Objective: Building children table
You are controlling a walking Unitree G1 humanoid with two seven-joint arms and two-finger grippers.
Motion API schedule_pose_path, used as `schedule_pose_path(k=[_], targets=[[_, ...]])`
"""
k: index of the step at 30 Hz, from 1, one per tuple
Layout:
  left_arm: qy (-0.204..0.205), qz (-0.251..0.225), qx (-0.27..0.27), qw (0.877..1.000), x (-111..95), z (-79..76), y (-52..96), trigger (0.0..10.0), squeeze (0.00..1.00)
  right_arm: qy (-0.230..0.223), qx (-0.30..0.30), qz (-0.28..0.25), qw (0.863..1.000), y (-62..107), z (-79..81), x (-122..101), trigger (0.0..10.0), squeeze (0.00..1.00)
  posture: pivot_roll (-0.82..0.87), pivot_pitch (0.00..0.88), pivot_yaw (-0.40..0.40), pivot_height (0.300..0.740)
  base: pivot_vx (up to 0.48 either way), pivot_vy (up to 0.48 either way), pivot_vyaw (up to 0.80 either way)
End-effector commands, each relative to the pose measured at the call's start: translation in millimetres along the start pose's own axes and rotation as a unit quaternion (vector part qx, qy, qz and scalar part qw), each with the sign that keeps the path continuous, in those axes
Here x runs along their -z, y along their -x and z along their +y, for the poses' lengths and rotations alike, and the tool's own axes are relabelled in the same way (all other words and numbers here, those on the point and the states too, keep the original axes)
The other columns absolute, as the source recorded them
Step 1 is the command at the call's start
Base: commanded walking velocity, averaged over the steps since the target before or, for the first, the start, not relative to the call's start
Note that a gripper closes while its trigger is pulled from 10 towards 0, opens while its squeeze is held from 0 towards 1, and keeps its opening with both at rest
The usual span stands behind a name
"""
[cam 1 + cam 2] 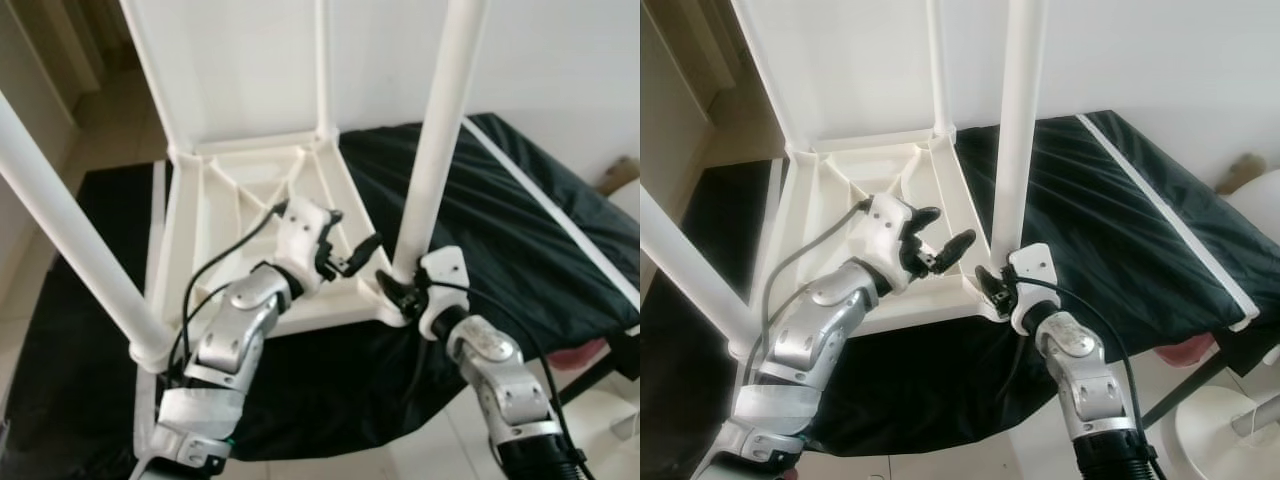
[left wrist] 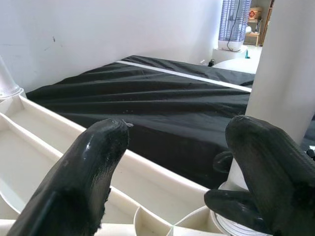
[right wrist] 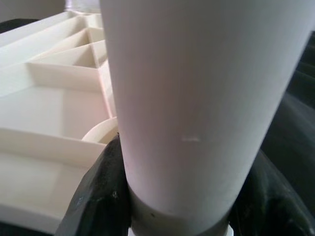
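Right wrist view shows the right gripper (image 3: 172, 196) clamped round the base of a white leg (image 3: 197, 98) at the upturned table top's (image 1: 215, 215) near corner, the left gripper (image 1: 345, 255) spread beside it; any sideways pull could lever the leg crooked in its socket.

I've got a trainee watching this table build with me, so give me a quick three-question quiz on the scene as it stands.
1. True or false: the right hand is closed around the base of a white table leg.
2. Which describes the left hand? A) gripping a leg B) open above the tabletop frame, holding nothing C) resting on the floor
3. What does the upturned white tabletop lie on?

Key: 1. True: its black fingers flank the leg where it meets the corner socket. 2. B. 3. A black cloth with a white stripe.
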State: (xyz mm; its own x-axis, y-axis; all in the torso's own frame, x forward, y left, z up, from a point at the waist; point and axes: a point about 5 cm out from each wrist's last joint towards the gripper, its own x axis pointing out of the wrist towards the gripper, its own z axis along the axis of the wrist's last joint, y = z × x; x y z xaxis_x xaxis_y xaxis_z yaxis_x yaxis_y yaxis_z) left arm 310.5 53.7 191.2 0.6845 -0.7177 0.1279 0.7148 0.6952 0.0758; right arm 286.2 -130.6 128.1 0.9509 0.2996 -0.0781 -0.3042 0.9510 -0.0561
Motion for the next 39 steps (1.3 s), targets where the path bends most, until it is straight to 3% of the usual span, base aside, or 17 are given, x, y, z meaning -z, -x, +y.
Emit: schedule_pose_path(k=[1,9,20,21,29,37,38,39], targets=[[-0.004,-0.004,0.014,1.0,-2,-1.6,-3.1,10.0,0.0,-0.014,0.022,0.058,0.998,3.2,3.0,22,10.0,0.0,0.0,0.0,0.033,0.74,0.0,0.0,0.0],[-0.005,-0.012,0.021,1.0,-5,-7.0,-7.8,10.0,0.0,-0.067,0.118,0.064,0.989,-0.4,15.8,27,10.0,0.0,0.01,0.0,0.015,0.74,0.0,0.0,0.0],[-0.003,-0.012,0.026,1.0,-4,-9.3,-8.2,10.0,0.0,-0.054,0.132,0.05,0.989,-0.4,15.5,20,10.0,0.0,0.01,0.0,0.016,0.74,0.0,0.0,0.0],[-0.003,-0.012,0.025,1.0,-4,-9.2,-8.5,10.0,0.0,-0.052,0.135,0.048,0.988,-0.4,14.2,19,10.0,1.0,0.01,0.0,0.014,0.74,0.0,0.0,0.0],[-0.003,-0.014,0.025,1.0,-5,-9.8,-9.0,10.0,0.0,-0.056,0.1,0.01,0.993,-0.1,12.4,10,10.0,1.0,0.01,0.0,0.015,0.74,0.0,0.0,0.0],[-0.003,-0.011,0.027,1.0,-3,-9.0,-7.9,10.0,0.0,-0.027,0.026,-0.022,0.999,12.4,-14.9,6,10.0,1.0,0.0,0.0,0.025,0.74,0.0,0.0,0.0],[-0.003,-0.011,0.029,1.0,-3,-9.1,-8.5,10.0,0.0,-0.018,-0.006,-0.028,0.999,15.4,-22.0,5,10.0,0.0,0.0,0.0,0.029,0.74,0.0,0.0,0.0],[-0.004,-0.011,0.03,0.999,-3,-9.2,-8.8,10.0,0.0,-0.011,-0.027,-0.031,0.999,17.6,-26.9,5,10.0,0.0,0.0,0.0,0.029,0.74,0.0,0.0,0.0]])
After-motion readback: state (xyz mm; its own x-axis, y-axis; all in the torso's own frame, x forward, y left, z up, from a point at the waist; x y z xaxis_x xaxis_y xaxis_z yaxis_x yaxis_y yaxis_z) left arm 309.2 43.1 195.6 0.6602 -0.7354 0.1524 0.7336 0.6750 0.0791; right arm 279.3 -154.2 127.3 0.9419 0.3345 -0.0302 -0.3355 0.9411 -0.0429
